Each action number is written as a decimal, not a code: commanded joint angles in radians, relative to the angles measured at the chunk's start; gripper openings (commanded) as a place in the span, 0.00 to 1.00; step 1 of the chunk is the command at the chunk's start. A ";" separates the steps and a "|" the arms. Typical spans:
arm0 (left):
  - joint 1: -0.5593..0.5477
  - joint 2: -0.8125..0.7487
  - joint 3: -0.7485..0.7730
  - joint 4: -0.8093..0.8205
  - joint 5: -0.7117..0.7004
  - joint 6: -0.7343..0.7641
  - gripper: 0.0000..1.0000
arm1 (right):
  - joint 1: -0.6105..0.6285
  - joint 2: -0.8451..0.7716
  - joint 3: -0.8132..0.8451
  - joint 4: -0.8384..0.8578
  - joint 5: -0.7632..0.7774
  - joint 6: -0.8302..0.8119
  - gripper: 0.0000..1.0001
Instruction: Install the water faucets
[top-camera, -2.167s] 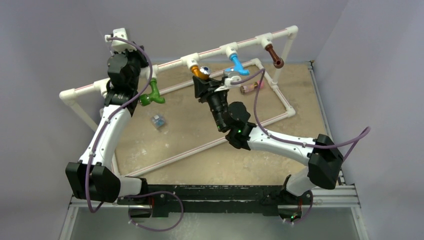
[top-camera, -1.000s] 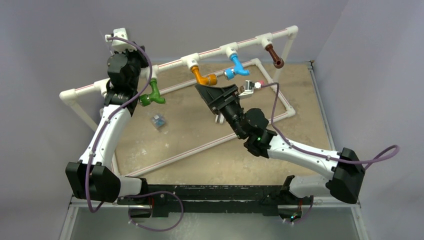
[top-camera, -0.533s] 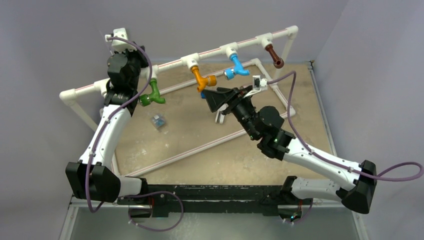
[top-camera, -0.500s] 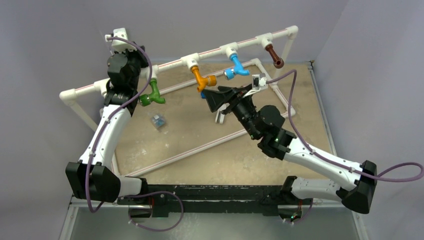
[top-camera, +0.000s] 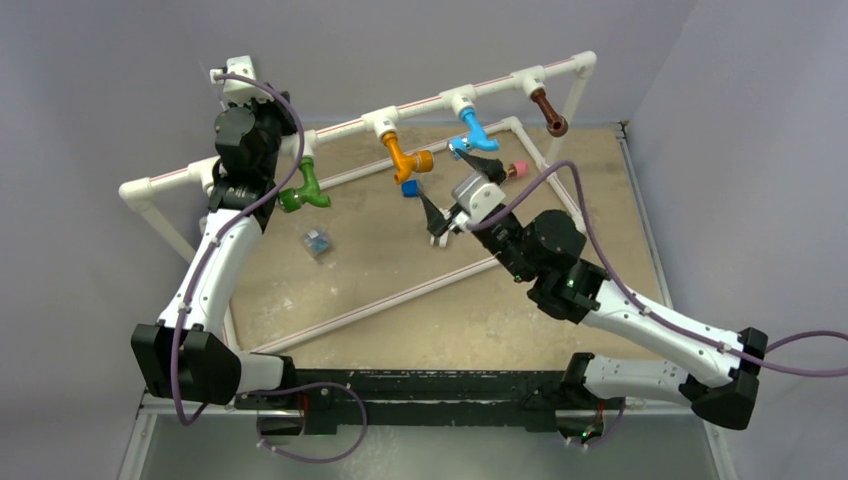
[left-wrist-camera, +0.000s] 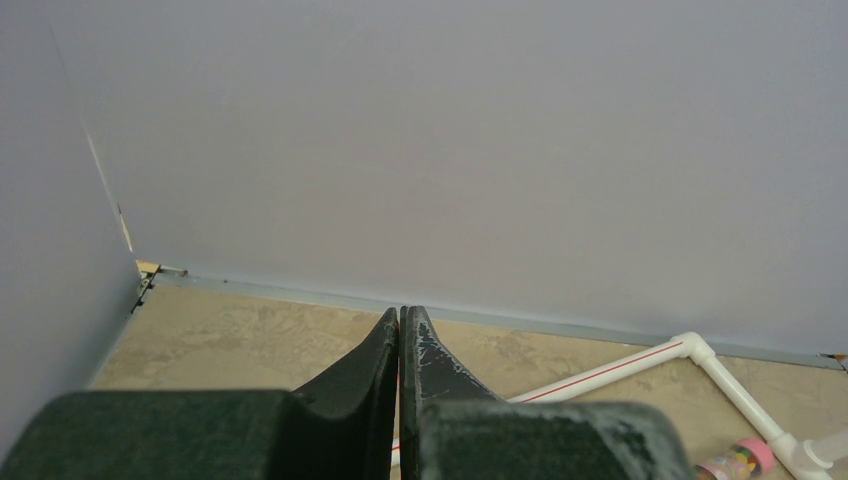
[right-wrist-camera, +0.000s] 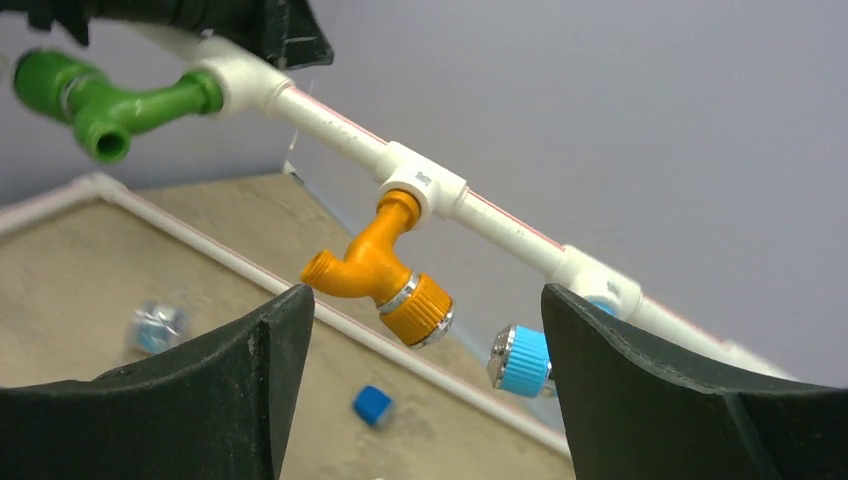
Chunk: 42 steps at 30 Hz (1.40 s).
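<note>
We log 4 water faucets (top-camera: 472, 135) hanging off pipe rail (top-camera: 340, 128), upper band of top view. Right pincer (right-wrist-camera: 427, 300) spread wide, empty, facing orange faucet (right-wrist-camera: 380, 275), apart from it. Left pincer (left-wrist-camera: 400, 330) closed, empty. We judge faucets light, rigid, slick; grip curved body, not knob.

Readable text: none.
Mark on the white tee joint (right-wrist-camera: 421, 181) above the orange faucet (right-wrist-camera: 380, 272): small, grey, too blurred to read.

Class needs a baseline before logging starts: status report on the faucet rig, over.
Left end effector shut, empty. Right end effector open, empty, facing orange faucet. Green faucet, blue faucet, brown faucet also on pipe. Nothing in between.
</note>
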 joint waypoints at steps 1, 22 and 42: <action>0.000 0.080 -0.074 -0.247 0.034 -0.001 0.00 | 0.078 -0.008 -0.038 0.021 -0.014 -0.486 0.86; 0.002 0.085 -0.073 -0.248 0.041 -0.003 0.00 | 0.134 0.334 -0.054 0.458 0.242 -0.989 0.87; 0.005 0.086 -0.071 -0.249 0.046 -0.005 0.00 | 0.054 0.474 0.067 0.518 0.278 -0.930 0.40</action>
